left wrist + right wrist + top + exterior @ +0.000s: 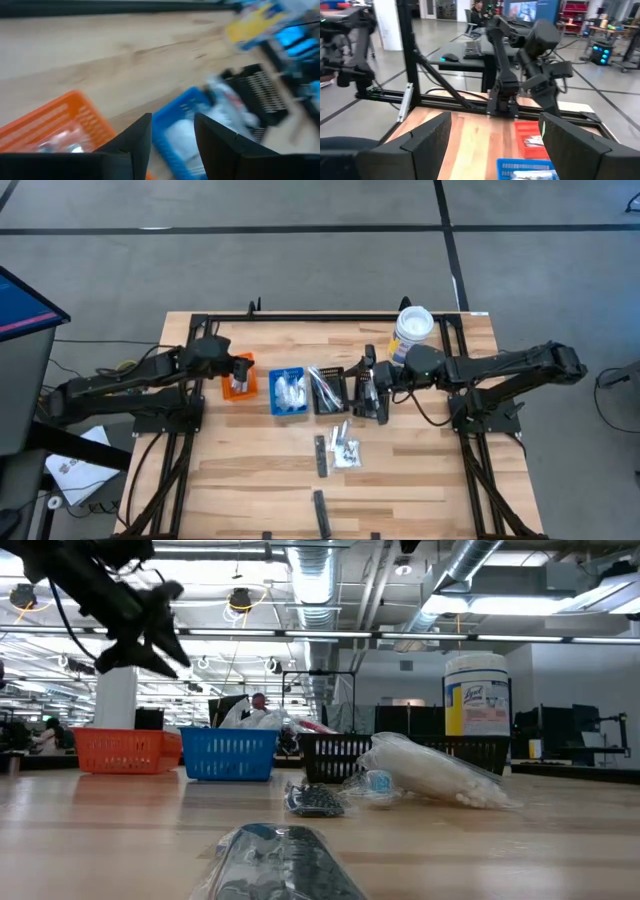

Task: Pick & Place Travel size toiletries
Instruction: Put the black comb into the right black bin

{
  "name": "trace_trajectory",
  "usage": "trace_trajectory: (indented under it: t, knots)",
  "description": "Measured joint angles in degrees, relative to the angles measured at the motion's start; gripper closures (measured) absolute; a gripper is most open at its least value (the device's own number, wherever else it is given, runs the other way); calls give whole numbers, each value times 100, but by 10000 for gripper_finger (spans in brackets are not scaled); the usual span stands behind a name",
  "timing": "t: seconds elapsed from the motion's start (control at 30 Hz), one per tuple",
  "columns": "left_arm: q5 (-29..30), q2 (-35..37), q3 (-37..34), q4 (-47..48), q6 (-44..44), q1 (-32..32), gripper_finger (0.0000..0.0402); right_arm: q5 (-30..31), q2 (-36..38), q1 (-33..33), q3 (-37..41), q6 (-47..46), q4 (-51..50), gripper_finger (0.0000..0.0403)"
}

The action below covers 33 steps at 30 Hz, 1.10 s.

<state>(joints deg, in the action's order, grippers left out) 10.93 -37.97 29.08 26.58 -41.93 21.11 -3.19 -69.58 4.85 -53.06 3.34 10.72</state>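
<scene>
Clear-wrapped packet [285,862] at near table edge, left tool [238,367] spread above orange bin [240,387]

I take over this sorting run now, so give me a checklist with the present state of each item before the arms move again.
1. Left hand over the orange bin: ok, it hangs above that bin.
2. Left hand empty: ok, nothing shows between its parted fingers in the left wrist view.
3. Right hand free: ok, its fingers stand wide apart and hold nothing.
4. Right hand near the next pick: not yet, it is high above the black bin, with loose toiletries on the table in front.
5. Blue bin has room: cannot tell, white packets already lie in it.
6. White tub clear of the right arm: cannot tell, they sit close.
</scene>
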Motion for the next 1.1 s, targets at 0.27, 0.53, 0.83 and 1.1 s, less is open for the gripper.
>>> trace_trajectory:
  t: [0.27, 0.53, 0.83, 1.1]
  knots:
    - [11, 140, 0, -915, 276, -701, 261, -1, 0, 499, 0, 28, 156, 108]
    - [11, -244, 2, -1614, 464, -1609, 261, -1, 0, 940, 0, 174, 164, 108]
    - [12, -895, 0, -2562, 639, -2597, 261, -1, -2, 1443, 0, 273, 74, 108]
    - [18, -1544, 0, -3733, 1020, -3456, 261, -1, -56, 2073, -2, 419, -27, 108]
